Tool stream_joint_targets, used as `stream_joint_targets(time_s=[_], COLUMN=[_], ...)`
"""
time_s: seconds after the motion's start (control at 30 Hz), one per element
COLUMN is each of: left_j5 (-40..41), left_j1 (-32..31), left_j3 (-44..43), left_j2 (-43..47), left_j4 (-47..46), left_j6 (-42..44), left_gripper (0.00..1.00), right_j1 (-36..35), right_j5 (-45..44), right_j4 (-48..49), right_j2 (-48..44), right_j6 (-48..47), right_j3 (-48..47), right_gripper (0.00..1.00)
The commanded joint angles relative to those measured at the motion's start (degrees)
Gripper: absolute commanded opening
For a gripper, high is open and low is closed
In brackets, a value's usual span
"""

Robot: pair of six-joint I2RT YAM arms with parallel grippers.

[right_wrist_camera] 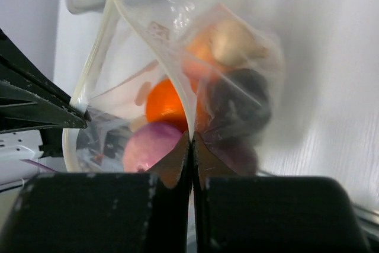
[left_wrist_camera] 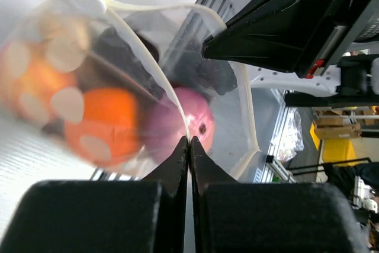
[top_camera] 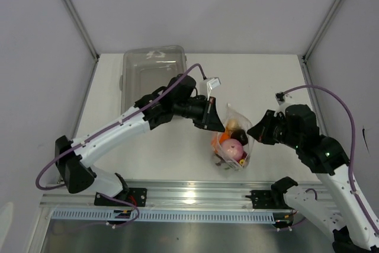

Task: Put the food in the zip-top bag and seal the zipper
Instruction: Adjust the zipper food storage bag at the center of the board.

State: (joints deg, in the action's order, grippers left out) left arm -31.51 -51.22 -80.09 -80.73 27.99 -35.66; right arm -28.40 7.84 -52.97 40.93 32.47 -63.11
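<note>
Clear zip-top bag [top_camera: 237,124] with the food [top_camera: 232,148] inside is pinched at opposite rim sides by the closed left gripper [left_wrist_camera: 189,141] and the closed right gripper [right_wrist_camera: 190,138].

1. We find no legible text, label, brand, number or sign in any view.
2. The bag [right_wrist_camera: 177,22] carries a faint mark, too blurred for us to read.
3. The bin [top_camera: 137,81] bears nothing we can read.
</note>
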Motion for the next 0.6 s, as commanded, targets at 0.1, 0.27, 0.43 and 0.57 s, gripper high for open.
stream_joint_targets(time_s=[0.1,0.27,0.43,0.57], left_j5=[-5.0,-5.8,-7.6,-7.4], left_j1=[-0.7,-0.7,-1.1,-1.1], left_j3=[0.6,-0.2,0.9,-0.3], left_j2=[-4.8,-7.2,-7.0,-7.5], left_j4=[-5.9,-5.9,-8.6,-9.7], left_j6=[-1.3,-0.7,-2.2,-3.2], left_gripper=[0.01,0.01,0.01,0.0], right_j1=[-0.9,-2.7,-4.8,-6.5], right_j5=[3.6,3.9,5.0,3.9], right_j4=[3.2,5.9,9.2,11.5], right_j2=[1.1,2.1,4.2,5.8], right_j6=[2.7,4.4,5.2,6.0], right_j3=[2.6,3.4,4.0,4.6], right_gripper=[0.0,0.0,0.0,0.0])
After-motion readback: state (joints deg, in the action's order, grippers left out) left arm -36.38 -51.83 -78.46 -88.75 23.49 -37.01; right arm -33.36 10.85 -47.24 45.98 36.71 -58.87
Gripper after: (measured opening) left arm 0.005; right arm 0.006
